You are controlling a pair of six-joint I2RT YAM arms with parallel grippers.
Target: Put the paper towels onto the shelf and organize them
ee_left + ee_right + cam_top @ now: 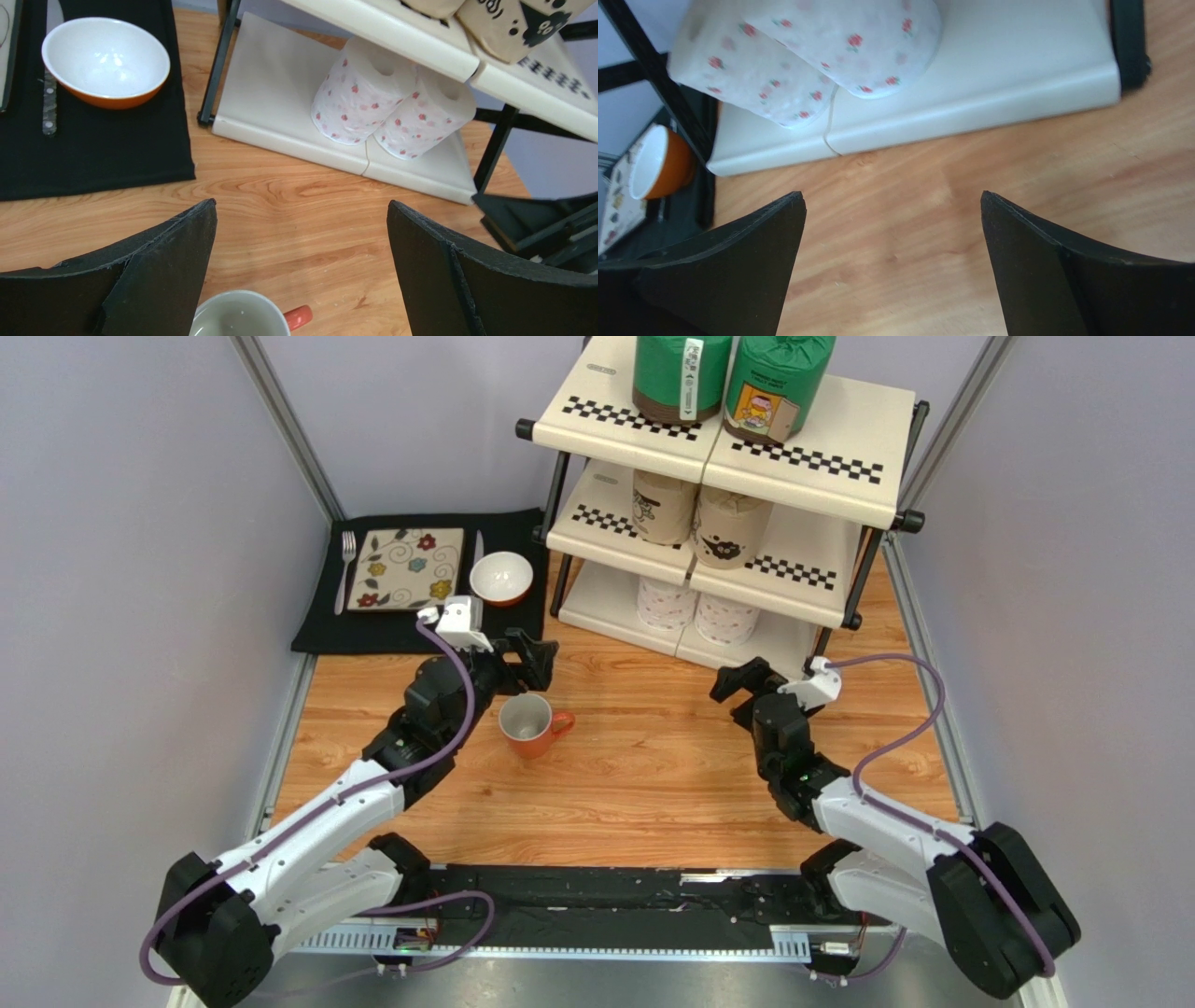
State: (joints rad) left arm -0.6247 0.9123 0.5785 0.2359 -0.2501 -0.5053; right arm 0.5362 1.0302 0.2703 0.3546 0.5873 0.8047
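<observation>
Mug (528,724) sits just beside the wide-open, empty left claw (302,204); right claw (892,196) likewise gapes empty

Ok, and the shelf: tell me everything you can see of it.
The shelf is a three-tier rack of slanted cream panels, plastic-looking, two per tier, in a black tube frame; checkered strips show on the upper two. It stands on the wooden table, beside the black placemat. It carries two green rolls on top, two tan rolls in the middle, two white rolls with red print below.
</observation>
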